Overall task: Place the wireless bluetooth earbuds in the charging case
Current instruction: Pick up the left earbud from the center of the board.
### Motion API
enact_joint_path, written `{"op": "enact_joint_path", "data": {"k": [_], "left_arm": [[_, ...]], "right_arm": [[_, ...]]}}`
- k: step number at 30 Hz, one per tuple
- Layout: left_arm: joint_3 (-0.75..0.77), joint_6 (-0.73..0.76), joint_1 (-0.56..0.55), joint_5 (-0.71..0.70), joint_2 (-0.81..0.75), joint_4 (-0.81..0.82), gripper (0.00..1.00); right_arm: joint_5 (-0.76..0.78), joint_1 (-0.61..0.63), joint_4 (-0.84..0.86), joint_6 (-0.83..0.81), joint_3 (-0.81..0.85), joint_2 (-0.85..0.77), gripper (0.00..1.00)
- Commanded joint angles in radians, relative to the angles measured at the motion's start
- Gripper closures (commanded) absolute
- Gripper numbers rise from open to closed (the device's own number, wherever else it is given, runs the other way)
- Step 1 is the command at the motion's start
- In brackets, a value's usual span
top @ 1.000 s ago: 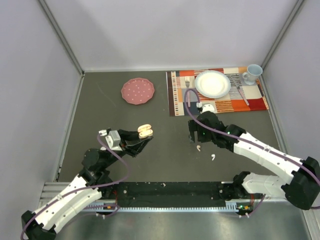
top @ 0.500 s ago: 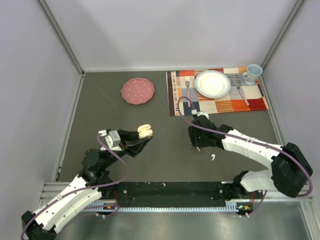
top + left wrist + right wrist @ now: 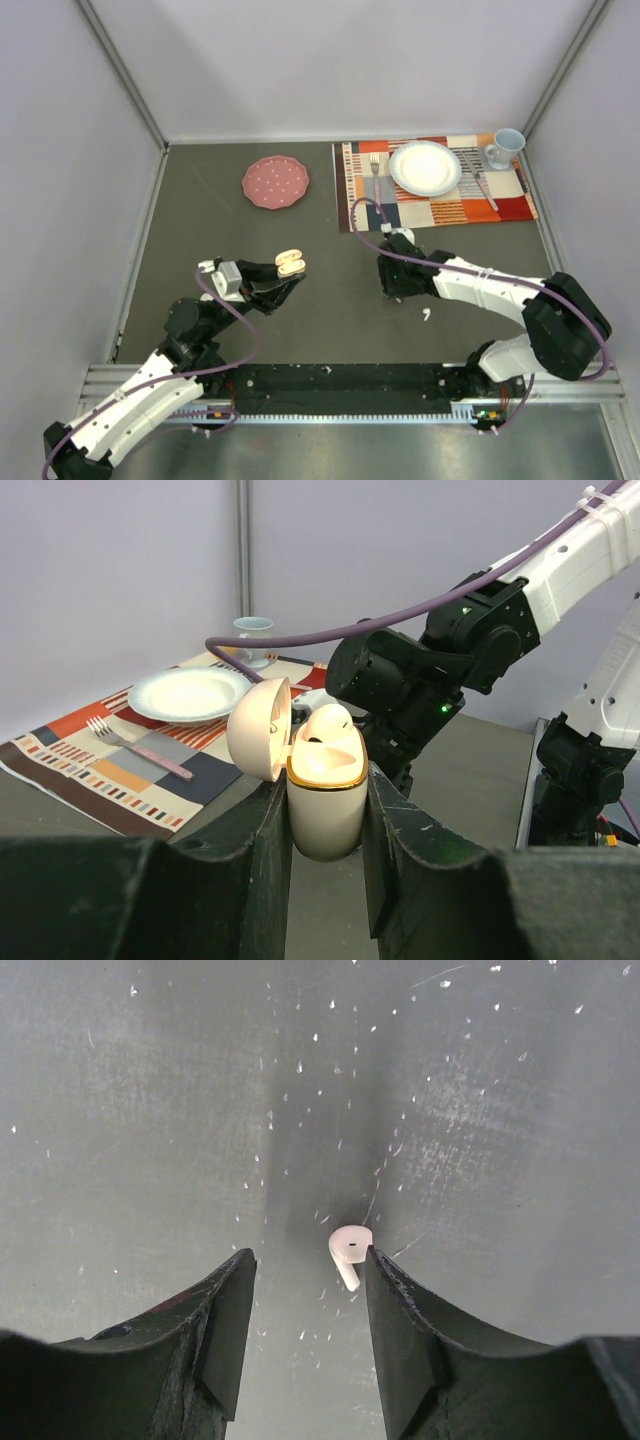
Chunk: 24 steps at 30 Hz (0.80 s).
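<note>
Now the right hand (image 3: 307, 1256) sits low over an earbud (image 3: 348, 1250), jaws partly open, gripping nothing.
The earbud lies on the surface (image 3: 150, 1110) off-centre, just beside one finger and well clear of the other; a squeeze could flick it away instead of pinching it. The right arm reaches forward, hand pointing down. The left hand (image 3: 326, 780) clamps the open case (image 3: 322, 825) upright; a second earbud (image 3: 426, 314) lies near.

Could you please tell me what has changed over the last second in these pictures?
The right gripper came down over a loose earbud, which now lies between its open fingers, not yet gripped. The arm's elbow swung inward. Unchanged: the left gripper holds the open charging case up, and another earbud lies on the table.
</note>
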Motion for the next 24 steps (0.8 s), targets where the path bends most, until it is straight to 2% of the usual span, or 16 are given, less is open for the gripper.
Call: {"op": "enact_joint_path", "data": {"k": [1, 24], "left_arm": [[-0.002, 0.008, 0.001, 0.000, -0.004, 0.031, 1.00], [-0.005, 0.000, 0.001, -0.007, 0.011, 0.040, 1.00]], "right_arm": [[0.034, -0.012, 0.051, 0.027, -0.009, 0.020, 0.53], [0.054, -0.031, 0.070, 0.007, -0.032, 0.041, 0.55]]}}
